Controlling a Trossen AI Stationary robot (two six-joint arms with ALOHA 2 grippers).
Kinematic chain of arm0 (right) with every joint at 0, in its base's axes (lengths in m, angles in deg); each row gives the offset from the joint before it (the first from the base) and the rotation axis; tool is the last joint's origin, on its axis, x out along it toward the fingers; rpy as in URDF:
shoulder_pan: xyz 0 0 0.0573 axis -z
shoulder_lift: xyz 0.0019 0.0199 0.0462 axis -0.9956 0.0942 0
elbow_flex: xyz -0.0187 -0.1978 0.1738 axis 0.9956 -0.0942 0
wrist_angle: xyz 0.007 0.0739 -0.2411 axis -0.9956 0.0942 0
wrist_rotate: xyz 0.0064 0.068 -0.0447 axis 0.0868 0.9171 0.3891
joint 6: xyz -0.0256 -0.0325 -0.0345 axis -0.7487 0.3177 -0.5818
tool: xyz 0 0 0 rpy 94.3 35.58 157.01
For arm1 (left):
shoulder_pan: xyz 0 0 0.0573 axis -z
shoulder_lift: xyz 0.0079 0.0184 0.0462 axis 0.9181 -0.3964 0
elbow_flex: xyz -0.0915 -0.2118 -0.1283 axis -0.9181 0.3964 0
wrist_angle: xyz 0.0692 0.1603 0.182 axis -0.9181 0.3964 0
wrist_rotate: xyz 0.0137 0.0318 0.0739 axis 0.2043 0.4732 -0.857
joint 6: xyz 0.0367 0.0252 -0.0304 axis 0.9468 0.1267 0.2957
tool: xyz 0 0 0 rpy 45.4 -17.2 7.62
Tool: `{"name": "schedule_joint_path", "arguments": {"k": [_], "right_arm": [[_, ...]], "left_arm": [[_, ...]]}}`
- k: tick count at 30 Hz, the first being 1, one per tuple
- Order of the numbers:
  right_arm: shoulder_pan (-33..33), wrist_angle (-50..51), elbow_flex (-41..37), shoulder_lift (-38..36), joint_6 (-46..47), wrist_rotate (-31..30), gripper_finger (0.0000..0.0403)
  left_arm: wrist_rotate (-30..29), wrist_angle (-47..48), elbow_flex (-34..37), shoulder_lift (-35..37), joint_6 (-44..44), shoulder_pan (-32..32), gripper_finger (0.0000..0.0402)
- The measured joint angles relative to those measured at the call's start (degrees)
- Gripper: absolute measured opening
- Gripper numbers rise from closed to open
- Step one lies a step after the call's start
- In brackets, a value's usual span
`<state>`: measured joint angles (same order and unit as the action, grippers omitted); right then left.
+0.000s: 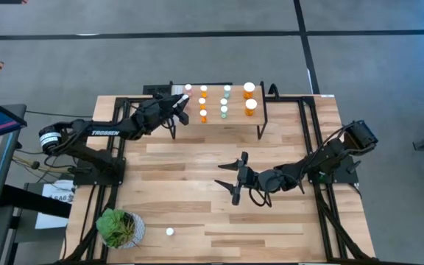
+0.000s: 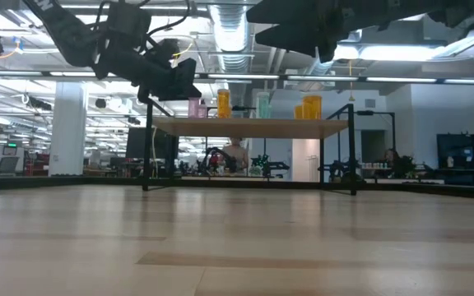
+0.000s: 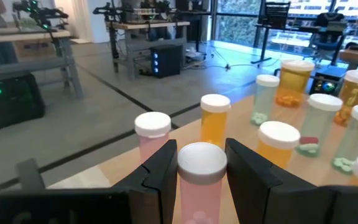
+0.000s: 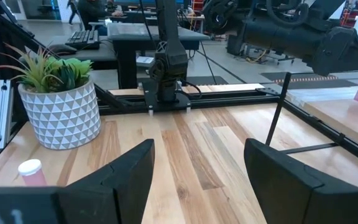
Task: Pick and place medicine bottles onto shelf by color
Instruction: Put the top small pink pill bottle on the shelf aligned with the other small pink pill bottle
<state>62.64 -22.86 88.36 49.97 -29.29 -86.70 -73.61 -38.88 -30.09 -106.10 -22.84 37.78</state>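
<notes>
The shelf (image 1: 234, 121) stands at the table's far edge and carries orange, pale green and pink medicine bottles, all upright on their bases. My left gripper (image 1: 185, 103) is at the shelf's left end, shut on a pink white-capped bottle (image 3: 201, 174). Just beyond that one, a second pink bottle (image 3: 153, 130) stands on the shelf. My right gripper (image 1: 228, 179) hangs open over the middle of the table with nothing between its fingers. One more pink bottle (image 1: 170, 232) stands on the table near the front edge. My left gripper pinches the pink bottle's body just under the white cap (image 3: 186, 186) between its two fingers. The fingers come in nearly level from the table's left side. The bottle is upright; its lower end is out of the frame, so I cannot tell whether it rests on the shelf.
A potted plant (image 1: 116, 227) in a white patterned pot sits at the table's near left corner, beside the lone pink bottle. The shelf's thin black legs (image 1: 261, 132) reach down to the tabletop. Black frame rails run along both table sides.
</notes>
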Motion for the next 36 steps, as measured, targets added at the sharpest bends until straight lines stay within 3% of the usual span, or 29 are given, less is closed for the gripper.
{"name": "schedule_joint_path", "arguments": {"k": [17, 36], "right_arm": [[0.51, 0.04, 0.0, 0.0, 0.92, 0.11, 0.027], [0.83, 0.09, 0.0, 0.0, 1.09, 0.1, 0.027]], "left_arm": [[3.24, 0.23, -0.02, 0.0, -2.01, -2.16, 0.01], [1.92, 3.65, -3.58, 0.02, -4.18, -0.84, 0.01]]}}
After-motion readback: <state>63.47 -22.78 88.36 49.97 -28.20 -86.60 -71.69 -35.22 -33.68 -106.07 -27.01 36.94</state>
